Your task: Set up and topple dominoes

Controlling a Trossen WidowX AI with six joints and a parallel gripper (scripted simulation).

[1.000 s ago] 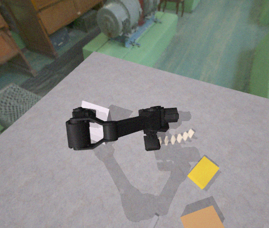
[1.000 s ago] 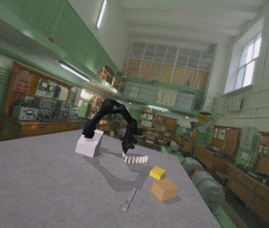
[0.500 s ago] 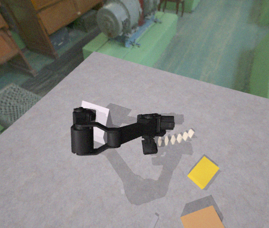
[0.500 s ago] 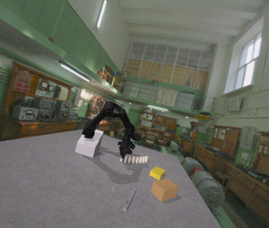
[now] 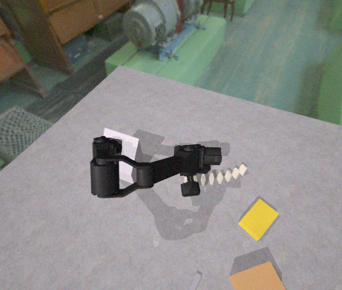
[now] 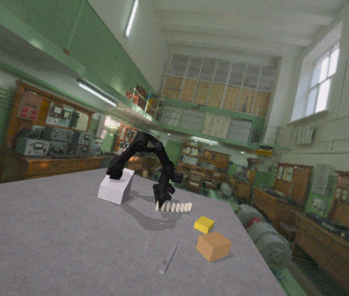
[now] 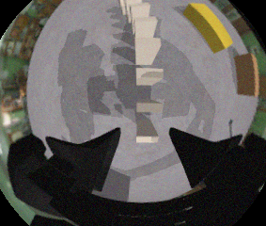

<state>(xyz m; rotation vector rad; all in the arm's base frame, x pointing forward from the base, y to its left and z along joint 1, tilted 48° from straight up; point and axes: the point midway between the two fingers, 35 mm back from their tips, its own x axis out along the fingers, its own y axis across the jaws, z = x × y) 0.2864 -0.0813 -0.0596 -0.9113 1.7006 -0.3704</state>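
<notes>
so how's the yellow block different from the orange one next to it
The yellow block is flat and low; the orange block is a taller, bulkier cube. The yellow block lies closer to the domino row; the orange block sits farther out, near the table edge. Colour differs: bright yellow against dull tan-orange. Both rest on the table, apart from each other and from the open gripper.

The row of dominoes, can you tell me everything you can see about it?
The row of dominoes is a short line of small cream-white blocks, plain and smooth with no spots showing. They stand upright on the grey table, evenly spaced, none fallen. The line runs from under the black gripper out to the right. The domino nearest the arm stands between the open fingers, which do not seem to be squeezing it. The exact count is hard to tell.
</notes>
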